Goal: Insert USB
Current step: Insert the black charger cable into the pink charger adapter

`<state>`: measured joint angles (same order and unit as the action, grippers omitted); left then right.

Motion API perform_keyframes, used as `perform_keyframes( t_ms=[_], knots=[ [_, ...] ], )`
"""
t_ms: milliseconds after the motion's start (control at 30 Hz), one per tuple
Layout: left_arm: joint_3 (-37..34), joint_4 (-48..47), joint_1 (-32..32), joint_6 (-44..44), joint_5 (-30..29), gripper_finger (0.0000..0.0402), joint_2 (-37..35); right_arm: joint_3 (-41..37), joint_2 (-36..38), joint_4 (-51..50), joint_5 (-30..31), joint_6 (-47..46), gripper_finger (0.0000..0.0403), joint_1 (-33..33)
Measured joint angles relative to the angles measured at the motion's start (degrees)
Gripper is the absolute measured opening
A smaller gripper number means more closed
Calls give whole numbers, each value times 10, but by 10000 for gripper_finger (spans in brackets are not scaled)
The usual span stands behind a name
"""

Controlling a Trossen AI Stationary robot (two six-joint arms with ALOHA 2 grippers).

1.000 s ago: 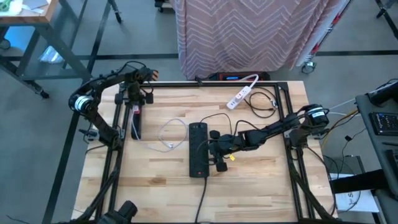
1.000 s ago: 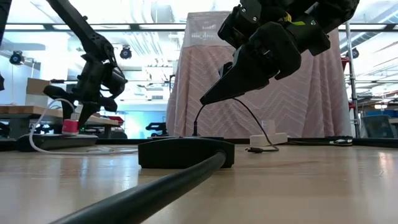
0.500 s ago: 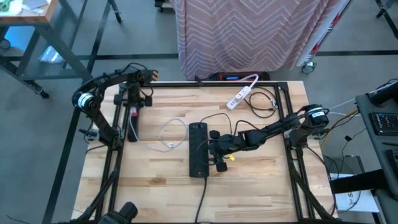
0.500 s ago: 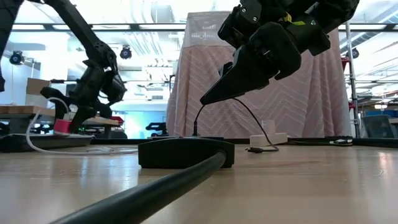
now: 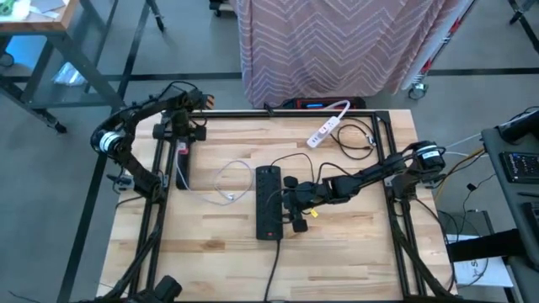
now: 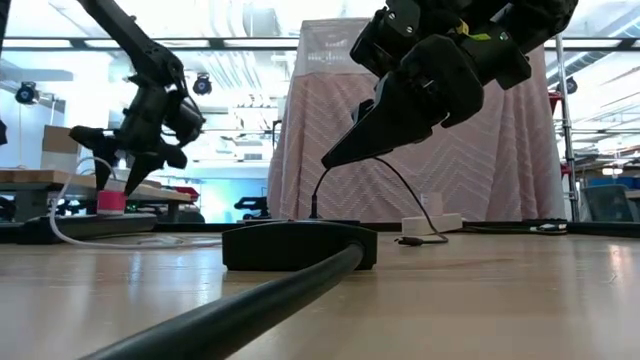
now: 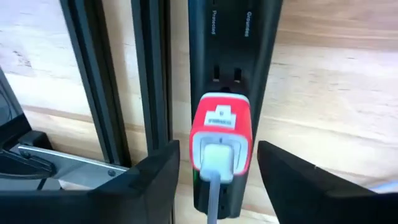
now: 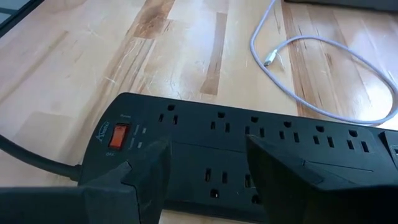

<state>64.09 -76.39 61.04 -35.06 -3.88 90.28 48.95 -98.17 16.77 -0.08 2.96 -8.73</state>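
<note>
A red-and-white charger (image 7: 219,127) stands plugged into a black power strip (image 7: 230,50) by the table's left rail. A white USB cable (image 7: 213,193) sticks into its top. The cable loops over the wood (image 5: 232,181), and its other plug (image 8: 268,61) lies loose. My left gripper (image 7: 216,158) hangs open just above the charger (image 6: 110,200), with a finger on either side and both clear of it. My right gripper (image 8: 208,168) hovers open over a second black strip (image 5: 268,202) at mid-table.
The black frame rails (image 7: 112,93) run close beside the left strip. A white power strip (image 5: 328,126) and a dark cable coil lie at the far edge. The middle strip's thick black cord (image 6: 250,305) runs toward the near edge. Bare wood lies near and to the right.
My left gripper has opened, let go of the red charger and risen straight up a little, still pointing down. The charger stays plugged in the left strip with the cable in it. My right arm has kept still.
</note>
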Motion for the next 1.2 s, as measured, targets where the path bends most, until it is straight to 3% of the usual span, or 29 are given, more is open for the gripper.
perform_keyframes(
  t_ms=[300,467,600,1000,1200],
  knots=[
    [28,-7,-5,14,6,250,-64,0,0,0,0,0,199,0],
    [36,4,-22,43,9,248,-124,0,0,0,-2,-4,199,0],
    [25,67,-52,57,12,237,-189,0,0,1,-2,-1,199,0],
    [-59,351,-243,76,27,209,-330,0,38,-37,9,28,199,3],
    [-111,466,-347,81,27,201,-358,0,106,-132,100,34,199,3]
  ],
)
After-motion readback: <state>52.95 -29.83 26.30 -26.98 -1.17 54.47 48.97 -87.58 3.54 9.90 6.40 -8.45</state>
